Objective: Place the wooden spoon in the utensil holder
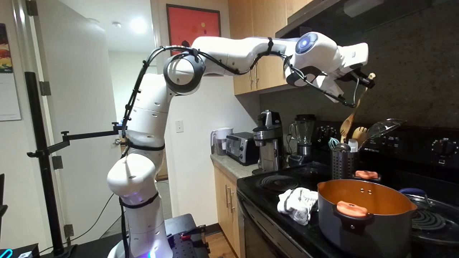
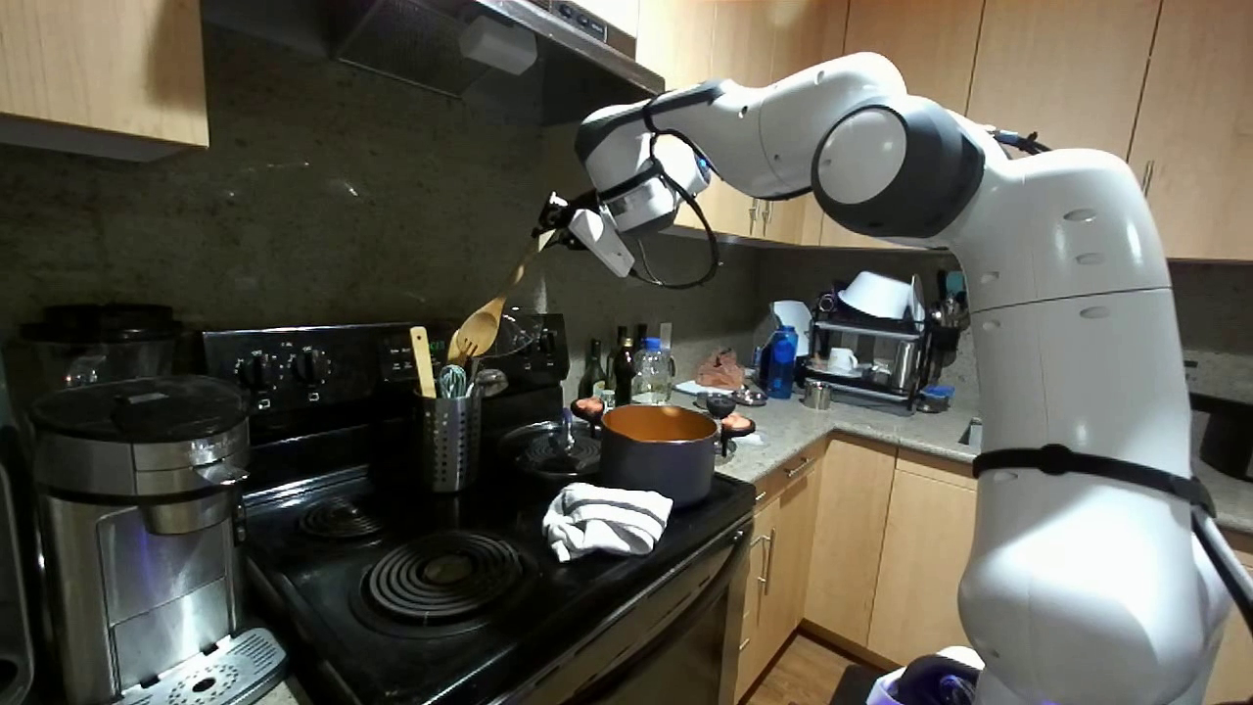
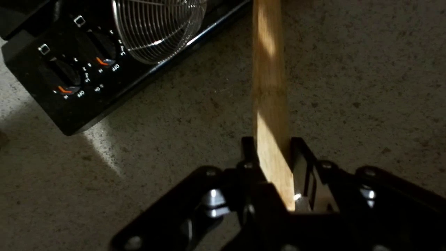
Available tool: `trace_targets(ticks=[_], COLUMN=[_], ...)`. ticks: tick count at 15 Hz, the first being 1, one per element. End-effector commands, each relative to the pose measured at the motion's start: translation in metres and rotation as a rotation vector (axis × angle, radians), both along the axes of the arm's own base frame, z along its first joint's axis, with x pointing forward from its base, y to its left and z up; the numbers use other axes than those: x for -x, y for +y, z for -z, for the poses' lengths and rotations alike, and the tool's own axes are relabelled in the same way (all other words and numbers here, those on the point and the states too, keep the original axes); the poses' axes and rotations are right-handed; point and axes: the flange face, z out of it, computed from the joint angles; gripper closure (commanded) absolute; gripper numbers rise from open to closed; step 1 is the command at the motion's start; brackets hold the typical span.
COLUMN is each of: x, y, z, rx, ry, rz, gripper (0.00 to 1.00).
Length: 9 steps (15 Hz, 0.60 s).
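The claw point(image 3: 274, 146) grips a long, slim, light tan wooden spoon point(image 3: 271, 101) near the end of its straight handle, jaws pressed to both sides. From the claw the spoon slants downward, its broad end lowest. Below the claw, under that broad end, stands the utensil holder point(image 2: 452, 450), a small, upright cylinder of perforated grey metal. A pale wooden utensil handle point(image 2: 422, 362) and a teal wire whisk point(image 2: 452, 381) stick up out of it, also lower than the claw. The spoon's broad end shows above the holder's rim; whether it touches the utensils there cannot be told. In the wrist view, a bowl-shaped silver wire utensil point(image 3: 156, 42) shows beyond the claw and to its left, in front of a black control panel point(image 3: 83, 109) with round knobs. Well below the claw, a wide, dark grey pot point(image 2: 658, 468) with an orange inside stands on the black stove point(image 2: 511, 507) with coil burners; just beside the pot is a crumpled white cloth point(image 2: 607, 524) with dark stripes.
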Motion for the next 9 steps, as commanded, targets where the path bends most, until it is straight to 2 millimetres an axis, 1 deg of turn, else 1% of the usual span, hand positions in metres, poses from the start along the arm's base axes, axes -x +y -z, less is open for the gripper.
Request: trace_targets(ticks=[1,5,9], x=[0.009,0.01,0.009], y=[0.0,-0.001,0.003], z=[0.016,0.028,0.031], rx=[-0.004,-0.02,-0.018], ry=[0.018,0.043,0.051], rz=[0.022,0.022,0.014], gripper=[0.93,0.93,0.93])
